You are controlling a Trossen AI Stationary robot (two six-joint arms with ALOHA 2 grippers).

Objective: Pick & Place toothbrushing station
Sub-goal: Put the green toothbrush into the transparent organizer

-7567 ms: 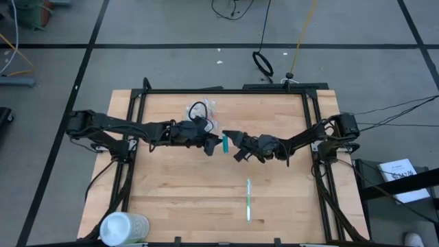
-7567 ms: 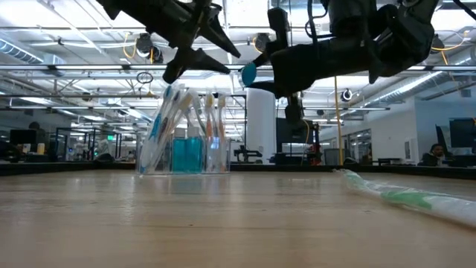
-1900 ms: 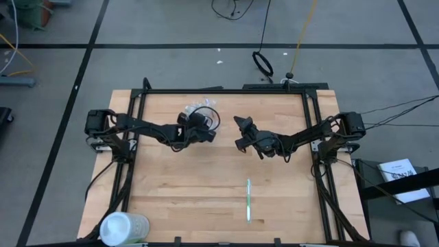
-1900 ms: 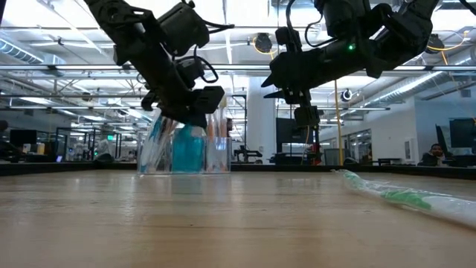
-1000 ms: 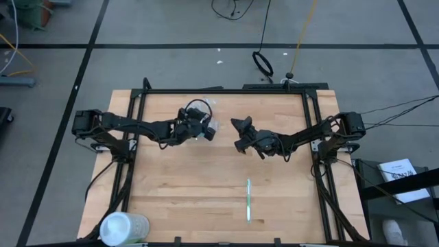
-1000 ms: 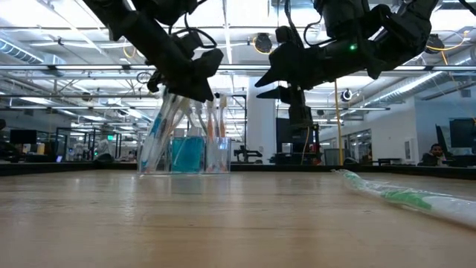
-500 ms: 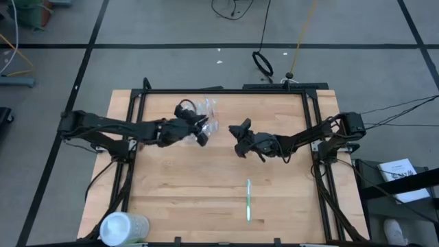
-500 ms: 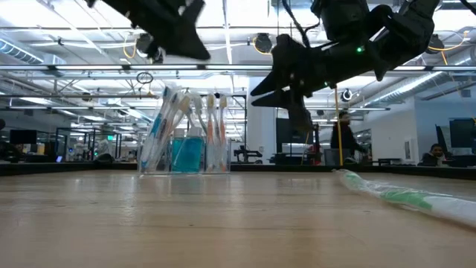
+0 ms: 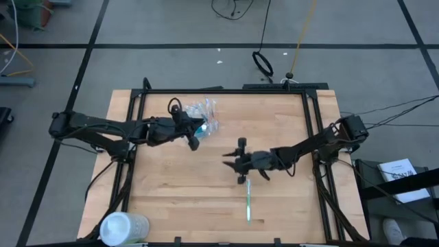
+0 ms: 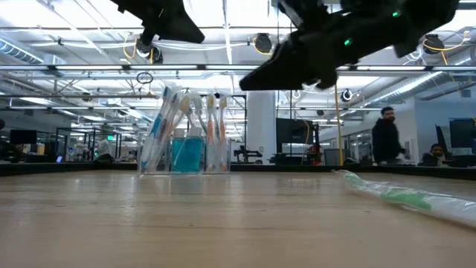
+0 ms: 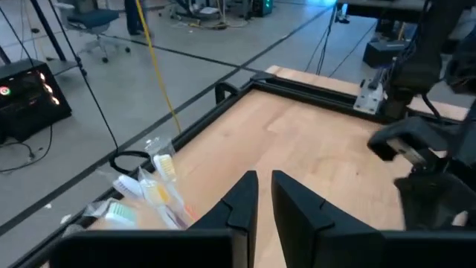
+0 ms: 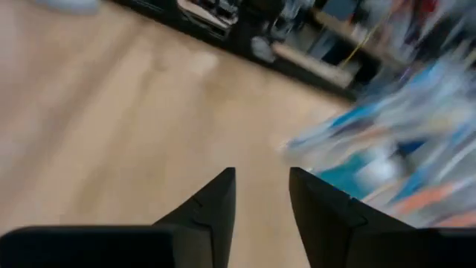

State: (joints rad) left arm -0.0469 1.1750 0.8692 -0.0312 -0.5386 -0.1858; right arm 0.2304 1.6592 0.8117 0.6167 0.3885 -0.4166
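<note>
Reaching: right gripper (image 9: 238, 165), fingers apart, empty, just far of lone toothbrush (image 9: 247, 200).
Toothbrush axis: near-far on tabletop (image 9: 171, 199).
Nearer arm: right.
Left gripper (image 9: 194, 143): nearly closed, empty, beside cup (image 9: 204, 115).

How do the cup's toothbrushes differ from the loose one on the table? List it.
The cup's toothbrushes stand bunched, leaning in the clear cup; the loose toothbrush lies flat, alone. The cup's toothbrushes show blue, white and orange; the loose toothbrush is green and white. Both are slim.
</note>
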